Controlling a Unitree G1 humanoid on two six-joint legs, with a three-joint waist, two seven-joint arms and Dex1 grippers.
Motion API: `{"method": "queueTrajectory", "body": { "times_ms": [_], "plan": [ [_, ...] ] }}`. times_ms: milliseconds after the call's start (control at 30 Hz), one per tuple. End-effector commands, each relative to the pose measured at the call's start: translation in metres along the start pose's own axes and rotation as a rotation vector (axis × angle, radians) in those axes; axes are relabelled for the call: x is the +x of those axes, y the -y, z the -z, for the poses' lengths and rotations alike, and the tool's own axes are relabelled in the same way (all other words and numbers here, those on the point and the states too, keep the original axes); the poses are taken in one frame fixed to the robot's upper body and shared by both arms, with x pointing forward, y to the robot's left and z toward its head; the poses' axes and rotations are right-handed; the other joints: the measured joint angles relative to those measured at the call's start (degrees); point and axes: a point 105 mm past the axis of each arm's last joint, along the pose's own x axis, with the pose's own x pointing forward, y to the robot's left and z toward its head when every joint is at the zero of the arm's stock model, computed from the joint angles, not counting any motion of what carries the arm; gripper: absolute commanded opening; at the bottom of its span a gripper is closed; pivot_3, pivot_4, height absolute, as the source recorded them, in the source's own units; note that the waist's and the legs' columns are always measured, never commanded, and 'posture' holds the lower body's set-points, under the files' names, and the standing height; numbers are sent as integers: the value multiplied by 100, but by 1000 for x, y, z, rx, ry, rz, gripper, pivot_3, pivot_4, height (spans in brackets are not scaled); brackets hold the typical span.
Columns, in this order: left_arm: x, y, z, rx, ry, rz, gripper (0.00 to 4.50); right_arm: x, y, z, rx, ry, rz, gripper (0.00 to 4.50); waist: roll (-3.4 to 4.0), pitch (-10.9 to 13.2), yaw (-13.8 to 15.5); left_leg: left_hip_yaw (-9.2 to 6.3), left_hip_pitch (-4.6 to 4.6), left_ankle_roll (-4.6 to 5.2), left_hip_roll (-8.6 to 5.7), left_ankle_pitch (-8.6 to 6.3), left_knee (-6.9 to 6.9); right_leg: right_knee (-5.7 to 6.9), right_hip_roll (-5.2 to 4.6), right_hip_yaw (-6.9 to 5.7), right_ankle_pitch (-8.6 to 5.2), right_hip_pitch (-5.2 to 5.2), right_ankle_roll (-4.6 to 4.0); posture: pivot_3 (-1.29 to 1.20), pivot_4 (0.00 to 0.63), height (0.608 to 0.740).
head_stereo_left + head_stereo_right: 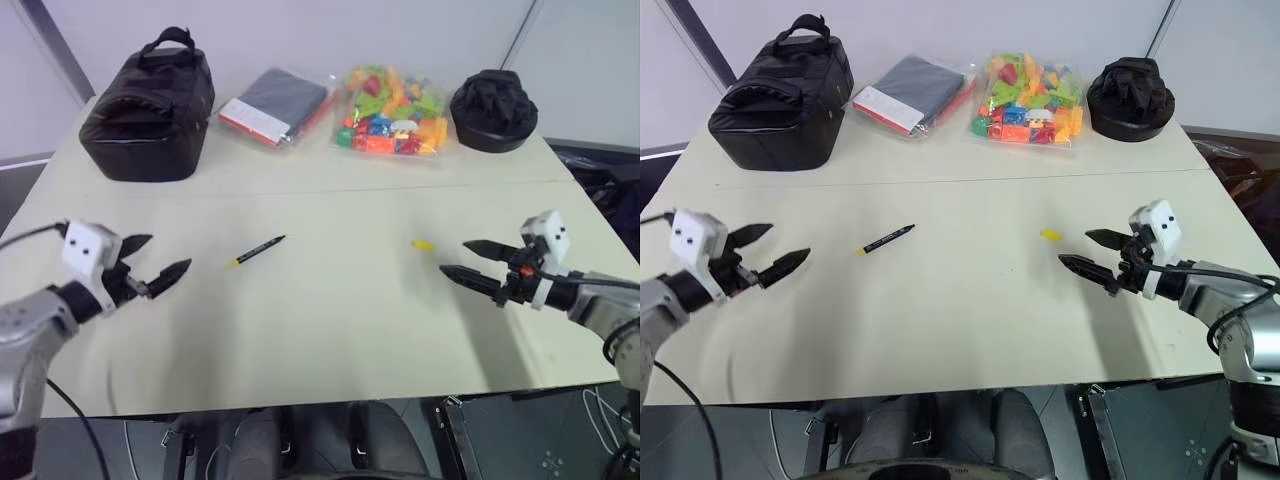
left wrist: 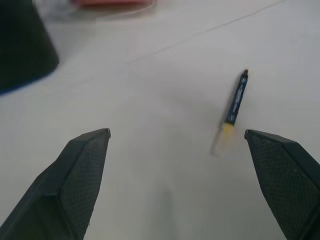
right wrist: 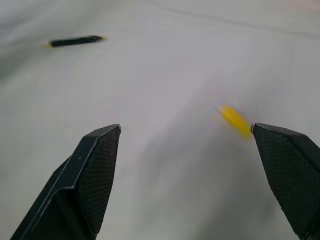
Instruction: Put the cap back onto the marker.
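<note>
Yellow marks both pieces of this job: the cap [image 1: 422,244] lies by itself on the bare table [image 1: 330,320], toward the right edge and about midway between the near and far edges, while the marker [image 1: 259,250] lies left of the middle, slanted, its yellow end pointing toward the near left corner. The two are well apart, so each arm has one piece on its own side, which seems to be the reason for the split. The left gripper [image 1: 150,262] hovers above the table near the left edge, fingers spread wide and holding nothing, aimed inward at the marker. The right gripper [image 1: 468,260] hangs just beside the cap, toward the right edge, fingers also spread and empty, with the cap lying just ahead of its tips. Neither piece is lifted yet, so the capping has hardly begun. Along the far edge sit a black bag [image 1: 148,105], a flat packet [image 1: 274,106], a clear bag of toy blocks [image 1: 393,112] and a black round pouch [image 1: 493,108], all well clear of the working space.
</note>
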Motion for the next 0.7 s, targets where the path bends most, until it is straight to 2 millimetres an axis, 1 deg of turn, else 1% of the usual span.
{"method": "queueTrajectory", "body": {
  "times_ms": [33,167,233,333,400,467,500,600,700],
  "plan": [
    [14,2,-6,47,-3,130,4500,10,-15,-16,-88,-2,-87,4324,0,0,1,0,0,2,-2,1,-1,-1,-2,0,0,0,0,0,150,740],
    [47,4,-1,98,-22,287,4500,31,-27,-33,-142,44,-140,4324,-1,0,11,2,-2,9,-12,1,-1,-2,-12,-7,0,0,0,0,150,740],
    [60,3,5,105,-31,327,4500,37,-34,-39,-152,60,-164,4324,-1,0,9,3,-4,12,-14,1,0,-2,-12,-9,0,1,0,0,150,740],
    [80,3,6,91,-14,358,4500,43,-41,-42,-157,78,-174,4324,-2,1,11,5,-10,24,-15,-4,3,0,-13,-15,1,0,2,0,150,740],
    [92,2,6,80,1,359,4500,45,-42,-43,-151,87,-163,4324,-2,1,15,6,-21,30,-16,-6,7,0,-13,-24,2,-4,4,0,150,740],
    [104,8,7,60,15,372,4500,45,-42,-37,-143,77,-144,4324,-3,1,24,5,-35,36,-17,-8,18,0,-3,-35,4,-9,9,0,150,740],
    [108,9,8,56,19,377,4500,44,-42,-35,-140,74,-139,4324,-3,1,26,4,-39,40,-20,-10,22,1,0,-39,12,-9,25,0,150,740],
    [116,16,8,50,33,396,4500,41,-42,-31,-131,70,-123,4324,-4,2,22,4,-46,49,-24,-14,33,1,1,-42,14,-9,31,0,150,740],
    [124,23,4,50,55,417,4500,38,-41,-28,-126,68,-99,4324,-11,6,22,3,-47,50,-26,-14,37,5,1,-43,15,-9,35,0,150,740]
  ]
}}
